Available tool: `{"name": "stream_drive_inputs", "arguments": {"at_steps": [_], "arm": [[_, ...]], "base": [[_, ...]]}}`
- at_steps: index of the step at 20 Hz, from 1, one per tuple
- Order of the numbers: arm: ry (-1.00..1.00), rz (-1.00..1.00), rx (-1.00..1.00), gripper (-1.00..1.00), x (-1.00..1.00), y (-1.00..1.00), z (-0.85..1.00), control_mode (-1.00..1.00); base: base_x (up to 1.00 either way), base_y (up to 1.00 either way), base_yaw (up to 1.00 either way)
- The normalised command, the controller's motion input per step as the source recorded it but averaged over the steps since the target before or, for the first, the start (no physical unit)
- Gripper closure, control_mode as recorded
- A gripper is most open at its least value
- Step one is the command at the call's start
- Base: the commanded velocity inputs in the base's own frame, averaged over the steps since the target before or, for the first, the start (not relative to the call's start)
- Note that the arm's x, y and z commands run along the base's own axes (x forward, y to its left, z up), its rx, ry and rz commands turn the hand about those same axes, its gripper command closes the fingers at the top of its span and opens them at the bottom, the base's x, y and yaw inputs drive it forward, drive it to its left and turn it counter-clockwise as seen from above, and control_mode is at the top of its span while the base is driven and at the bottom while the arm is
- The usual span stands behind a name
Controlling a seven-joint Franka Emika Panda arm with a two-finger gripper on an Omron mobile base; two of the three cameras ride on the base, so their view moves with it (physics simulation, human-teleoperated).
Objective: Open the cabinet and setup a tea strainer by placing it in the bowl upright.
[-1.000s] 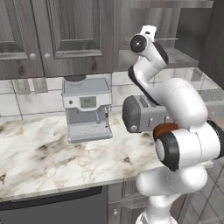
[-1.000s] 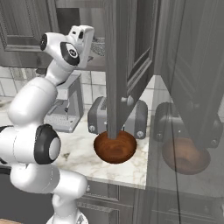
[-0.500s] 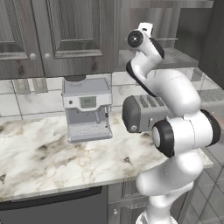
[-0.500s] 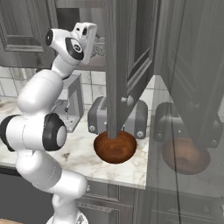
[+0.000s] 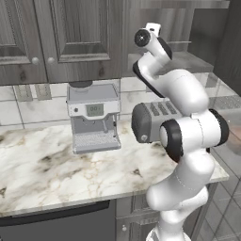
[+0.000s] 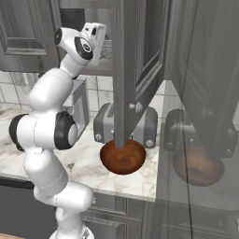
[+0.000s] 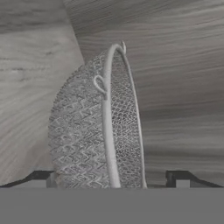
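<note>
Mesh tea strainer (image 7: 94,131) sits right btwn the spread fingertips (image 7: 41,178), seen edge-on w/ rim upright; jaws open, not gripping. Gripper (image 6: 100,39) is up inside the open cabinet (image 6: 140,60). Bowl (image 6: 123,156) well below jaws, on counter (image 6: 88,161).

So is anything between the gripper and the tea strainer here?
No, nothing visible. In the hand view the tea strainer sits directly ahead between the gripper fingertips, inside the cabinet, whose door is already open.

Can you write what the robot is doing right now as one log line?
cabinet: open | gripper: open, reaching inside around tea strainer | bowl: empty on counter, before toaster
</note>
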Motion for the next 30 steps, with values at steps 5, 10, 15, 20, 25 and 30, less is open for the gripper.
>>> {"name": "stream_drive_inputs", "arguments": {"at_steps": [5,10,15,20,25,30], "arm": [[0.05,0.0,0.0,-1.0,0.29,0.0,-0.09,-1.0],[0.06,0.0,0.0,-1.0,0.29,0.0,-0.13,-1.0],[0.0,0.01,0.0,-1.0,0.07,0.0,-0.05,-1.0],[0.0,0.0,0.0,-1.0,0.0,0.0,0.0,-1.0],[0.0,0.0,0.0,1.0,0.0,0.0,-0.01,-1.0],[0.0,0.0,0.0,1.0,0.0,0.0,0.0,-1.0]], "base": [[0.0,0.0,0.0],[0.0,0.0,0.0],[0.0,0.0,0.0],[0.0,0.0,0.0],[0.0,0.0,0.0],[0.0,0.0,0.0]]}}
